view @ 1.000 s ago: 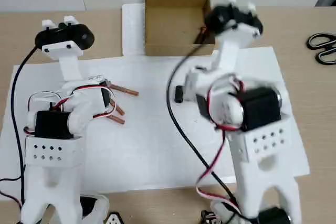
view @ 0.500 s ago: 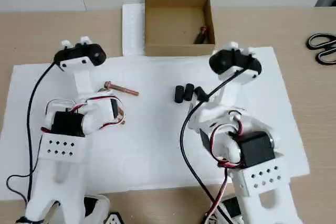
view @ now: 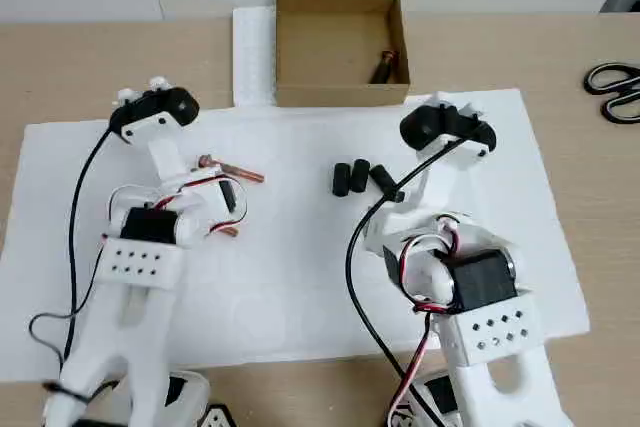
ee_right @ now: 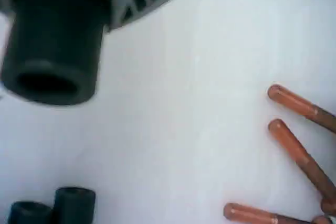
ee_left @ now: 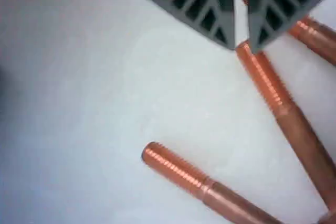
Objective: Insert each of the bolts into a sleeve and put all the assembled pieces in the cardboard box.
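Three copper bolts lie on the white sheet [view: 290, 267]. One bolt [ee_left: 278, 98] has its threaded end right under my left gripper [ee_left: 240, 43], whose fingers are shut to a thin slit with nothing between them. A second bolt [ee_left: 199, 179] lies apart from it, and a third bolt [ee_left: 315, 35] runs behind the fingers. My right gripper [ee_right: 68, 19] is shut on a black sleeve [ee_right: 50, 61], held low over the sheet beside two loose sleeves [view: 350, 177]. The cardboard box [view: 290, 47] stands at the back with one dark assembled piece [view: 385, 65] inside.
Scissors [view: 615, 87] lie on the wooden table at the far right. A white foam slab [view: 252, 52] sits against the box's left side. Black cables trail from both arms over the sheet.
The right arm came back from the box and down to the sleeves, where it holds one. The left arm swung its gripper down over the bolts.
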Available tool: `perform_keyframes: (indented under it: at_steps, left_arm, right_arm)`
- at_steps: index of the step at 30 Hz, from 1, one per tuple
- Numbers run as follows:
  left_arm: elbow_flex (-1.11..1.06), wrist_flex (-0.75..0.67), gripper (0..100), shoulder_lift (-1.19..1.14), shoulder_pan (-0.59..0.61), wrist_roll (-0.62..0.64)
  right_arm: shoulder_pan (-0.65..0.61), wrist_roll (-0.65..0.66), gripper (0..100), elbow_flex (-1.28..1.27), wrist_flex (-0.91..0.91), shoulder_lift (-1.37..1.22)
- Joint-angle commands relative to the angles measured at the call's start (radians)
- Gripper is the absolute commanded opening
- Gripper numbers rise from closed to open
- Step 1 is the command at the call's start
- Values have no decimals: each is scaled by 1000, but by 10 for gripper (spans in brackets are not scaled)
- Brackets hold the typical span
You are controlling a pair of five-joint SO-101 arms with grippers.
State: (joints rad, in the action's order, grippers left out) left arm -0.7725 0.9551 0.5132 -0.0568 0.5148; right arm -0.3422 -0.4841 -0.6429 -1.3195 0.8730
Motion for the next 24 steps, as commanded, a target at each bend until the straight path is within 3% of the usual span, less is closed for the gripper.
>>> perform_keyframes:
  at_steps: [1, 11, 24]
  left_arm:
    - [77, -26, 5, -63, 2, 8]
    - [102, -206, 5, -264, 48, 37]
    - [102, -350, 5, -338, 48, 74]
  right_arm:
    - [10, 12, 3, -12, 47, 21]
    - [36, 12, 3, -69, 130, 18]
    - [88, 55, 3, -106, 199, 18]
